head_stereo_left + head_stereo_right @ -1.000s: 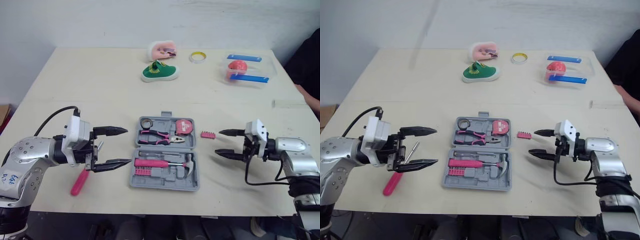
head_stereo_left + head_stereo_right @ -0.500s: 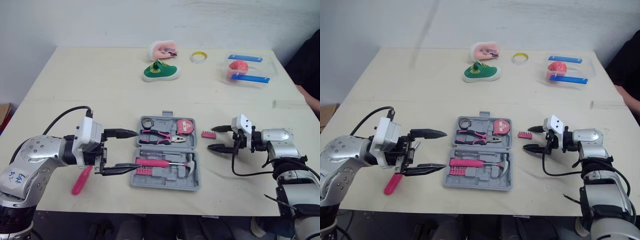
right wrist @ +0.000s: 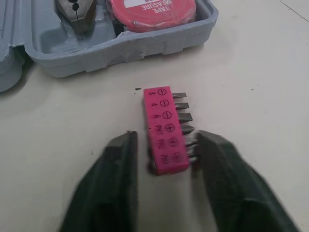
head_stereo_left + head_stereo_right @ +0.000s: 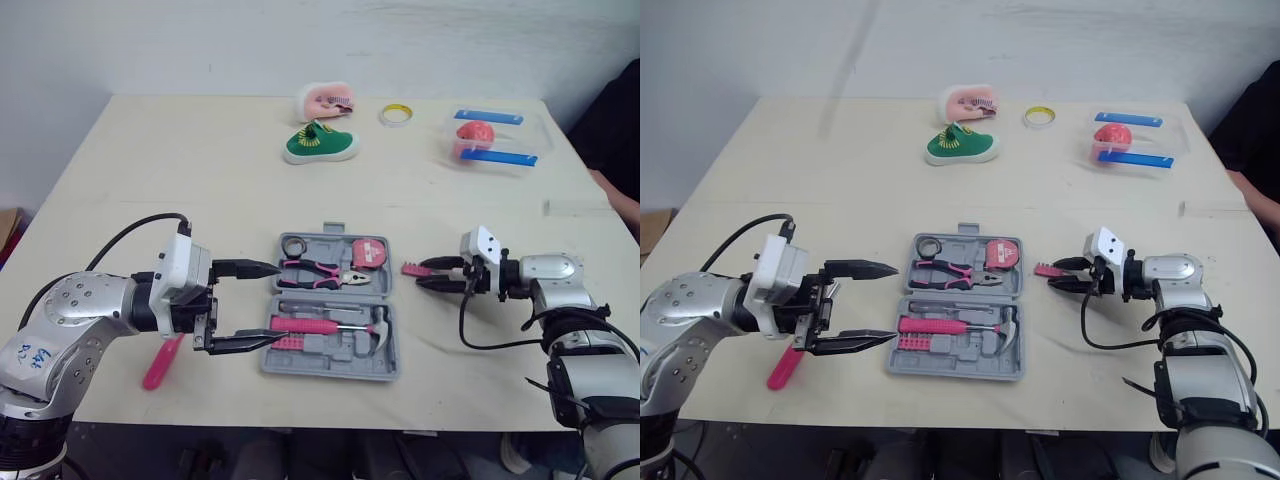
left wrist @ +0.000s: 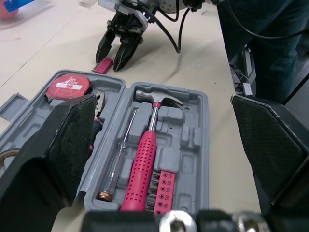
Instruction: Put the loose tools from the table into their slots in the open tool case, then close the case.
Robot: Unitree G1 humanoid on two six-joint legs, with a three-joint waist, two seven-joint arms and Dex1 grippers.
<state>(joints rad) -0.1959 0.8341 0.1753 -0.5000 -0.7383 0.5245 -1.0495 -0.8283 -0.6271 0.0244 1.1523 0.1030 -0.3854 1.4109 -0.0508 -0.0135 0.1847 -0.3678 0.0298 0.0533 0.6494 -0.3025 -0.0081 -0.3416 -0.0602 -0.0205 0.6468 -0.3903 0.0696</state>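
The grey tool case (image 4: 385,366) lies open mid-table, holding pliers (image 4: 320,272), a tape measure (image 4: 370,252), a hammer (image 4: 340,326) and a bit strip. Just right of the case, a loose pink bit holder (image 4: 412,268) rests on the table. My right gripper (image 4: 428,275) is closing on the holder's near end, one finger (image 3: 219,164) against the bit tips. My left gripper (image 4: 281,303) stands wide open and empty at the case's left edge. A pink-handled screwdriver (image 4: 160,362) lies on the table beneath my left arm.
At the back stand a green shoe (image 4: 320,145), a pink object (image 4: 325,100), a yellow tape roll (image 4: 396,115) and a clear box with blue clips (image 4: 492,140). A person in a dark sleeve (image 4: 618,120) sits at the right edge.
My right gripper moved left to the pink bit holder and its fingers began closing from wide apart. My left gripper moved right to the case's left edge, still open.
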